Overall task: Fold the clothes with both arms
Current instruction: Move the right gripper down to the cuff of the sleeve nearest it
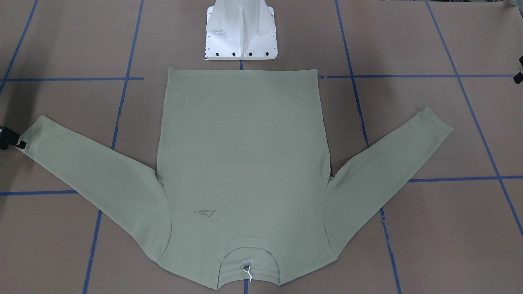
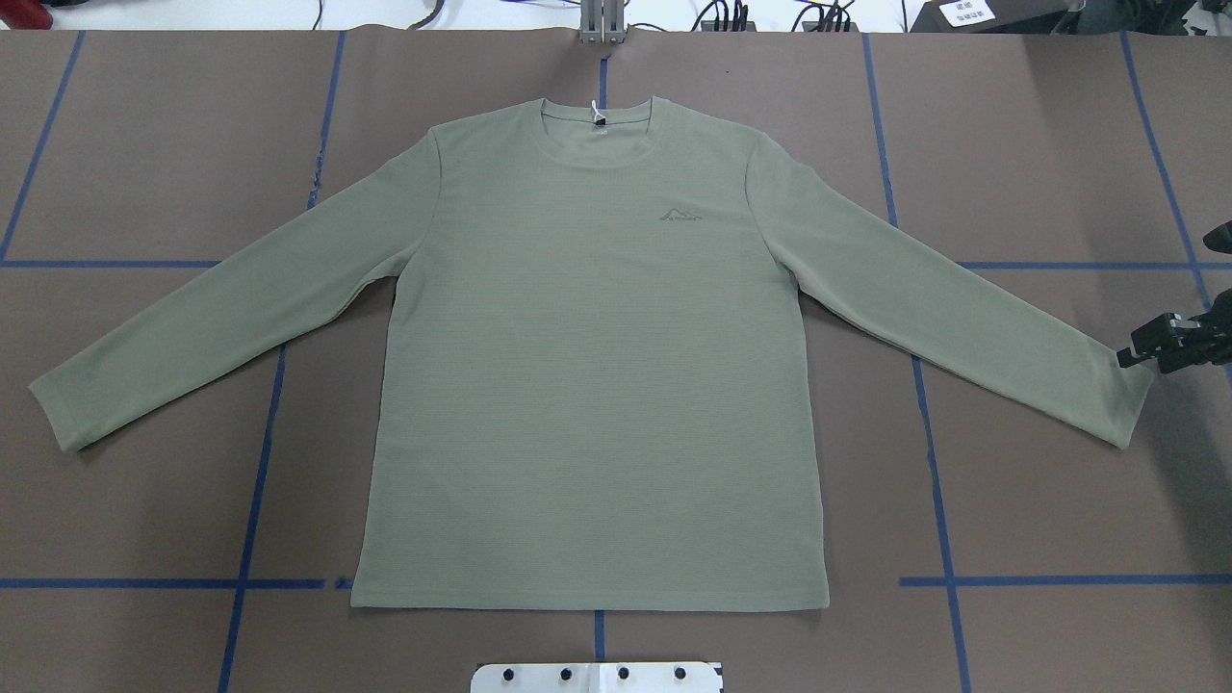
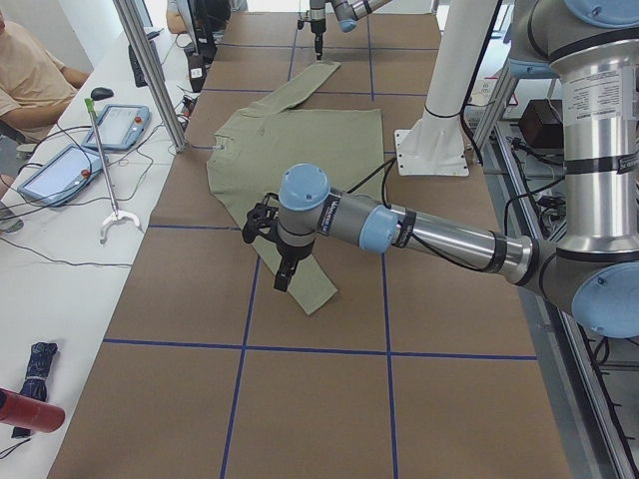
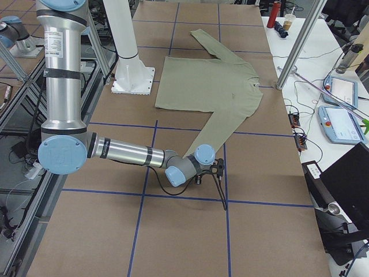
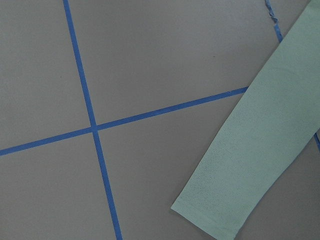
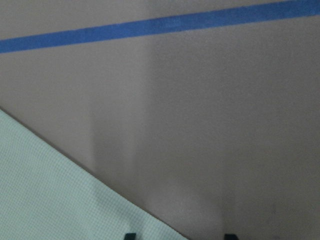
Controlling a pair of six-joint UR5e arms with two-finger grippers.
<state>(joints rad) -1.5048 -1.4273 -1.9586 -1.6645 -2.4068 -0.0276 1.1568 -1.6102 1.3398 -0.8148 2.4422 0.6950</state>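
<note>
Sage-green knit shirt (image 2: 597,366) lying flat and front up at the middle of the brown paper-covered table (image 2: 144,144), hem toward the white pedestal (image 1: 241,32). The sleeves are spread outward, so each cuff lies toward its own arm's side. The right gripper (image 2: 1136,351) sits low at the edge of the right cuff (image 2: 1121,409), jaws parted with the cuff's edge between them, probably placed to pinch that edge. The left gripper (image 3: 286,271) hangs over the left sleeve (image 2: 221,308); its jaws are wide open. Bare table borders both sleeves, leaving room to sweep them inward
</note>
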